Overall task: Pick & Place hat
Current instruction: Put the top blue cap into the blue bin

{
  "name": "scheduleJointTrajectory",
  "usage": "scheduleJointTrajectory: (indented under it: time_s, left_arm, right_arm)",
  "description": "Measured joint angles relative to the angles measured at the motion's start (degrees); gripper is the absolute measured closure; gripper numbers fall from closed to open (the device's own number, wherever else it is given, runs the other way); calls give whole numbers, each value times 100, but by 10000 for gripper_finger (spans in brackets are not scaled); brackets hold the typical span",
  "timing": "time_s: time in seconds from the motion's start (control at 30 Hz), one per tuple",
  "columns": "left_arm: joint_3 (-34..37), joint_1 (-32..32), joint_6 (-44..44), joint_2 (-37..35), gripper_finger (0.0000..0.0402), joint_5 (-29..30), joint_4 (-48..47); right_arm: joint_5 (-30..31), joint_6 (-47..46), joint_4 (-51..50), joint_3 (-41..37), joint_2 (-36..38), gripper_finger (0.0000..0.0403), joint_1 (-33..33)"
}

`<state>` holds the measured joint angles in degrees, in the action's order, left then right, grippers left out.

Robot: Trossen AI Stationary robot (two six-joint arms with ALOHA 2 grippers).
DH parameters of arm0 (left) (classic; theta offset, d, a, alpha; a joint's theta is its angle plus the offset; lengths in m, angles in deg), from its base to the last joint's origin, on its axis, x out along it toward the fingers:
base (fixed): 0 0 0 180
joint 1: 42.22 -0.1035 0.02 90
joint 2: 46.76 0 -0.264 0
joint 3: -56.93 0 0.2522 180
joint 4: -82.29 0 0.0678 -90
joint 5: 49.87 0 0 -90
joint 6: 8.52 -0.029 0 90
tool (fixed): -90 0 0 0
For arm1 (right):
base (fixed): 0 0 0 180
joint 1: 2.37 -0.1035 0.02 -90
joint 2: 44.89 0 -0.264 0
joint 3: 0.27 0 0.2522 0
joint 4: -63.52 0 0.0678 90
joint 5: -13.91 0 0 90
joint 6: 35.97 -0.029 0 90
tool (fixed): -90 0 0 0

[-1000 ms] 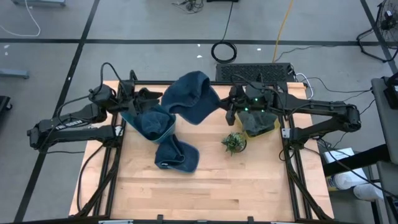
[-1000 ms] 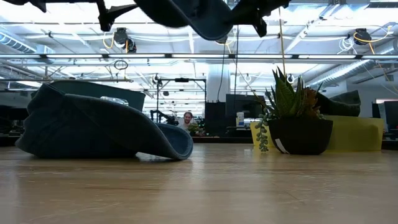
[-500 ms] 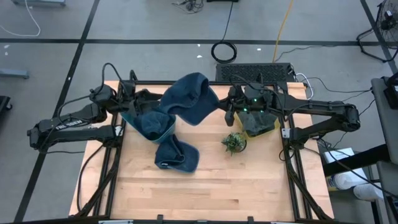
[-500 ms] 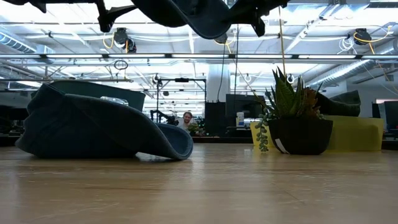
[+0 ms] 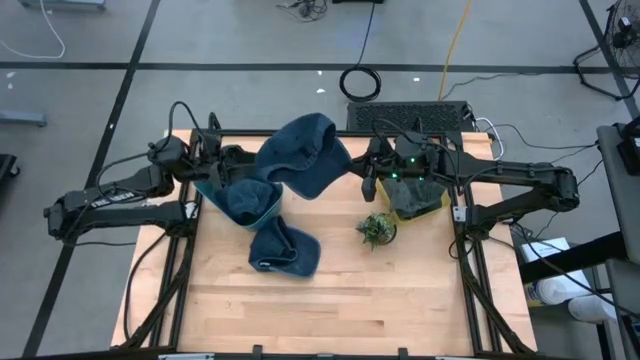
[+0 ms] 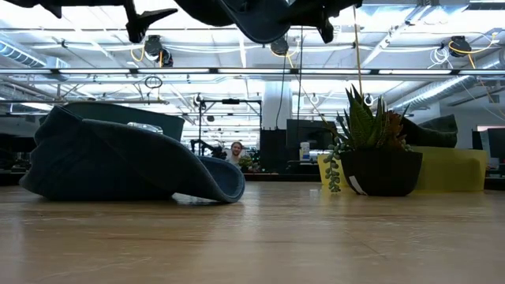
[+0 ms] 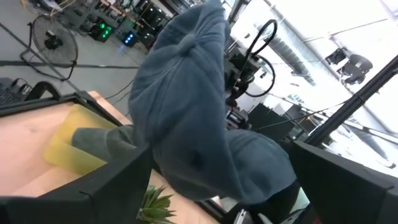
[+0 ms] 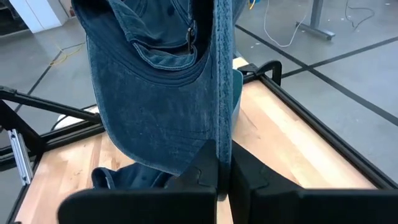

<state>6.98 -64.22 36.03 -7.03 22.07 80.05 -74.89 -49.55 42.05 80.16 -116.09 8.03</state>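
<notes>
Midway, we held the blue hat (image 5: 303,155) aloft between left claw (image 5: 243,157) and right claw (image 5: 365,172), both clamped on it, placement pending.

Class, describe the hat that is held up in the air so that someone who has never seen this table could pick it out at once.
Start at the wooden table and look along its far edge, between the two dark arms. There a blue denim hat hangs, gripped by the right gripper. Unlike the hat lying flat on the table, it touches no wood.
</notes>
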Motion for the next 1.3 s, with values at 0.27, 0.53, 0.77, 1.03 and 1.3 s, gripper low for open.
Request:
scheduleJointTrajectory:
  time_s: [0.27,0.53,0.77,1.03,1.3]
  left_arm:
    - [0,0,-240,222,16,-188,-333]
    - [0,0,-366,416,16,-451,-384]
    - [0,0,-38,414,16,-665,-255]
    - [0,0,-455,414,16,-853,-229]
    - [0,0,-341,414,16,-853,382]
  right_arm:
    - [17,122,20,0,0,403,-2]
    - [17,42,26,0,0,403,-2]
    - [17,98,95,0,0,403,-4]
    - [-33,97,285,0,0,403,-7]
    - [-760,-92,-384,0,2,403,-6]
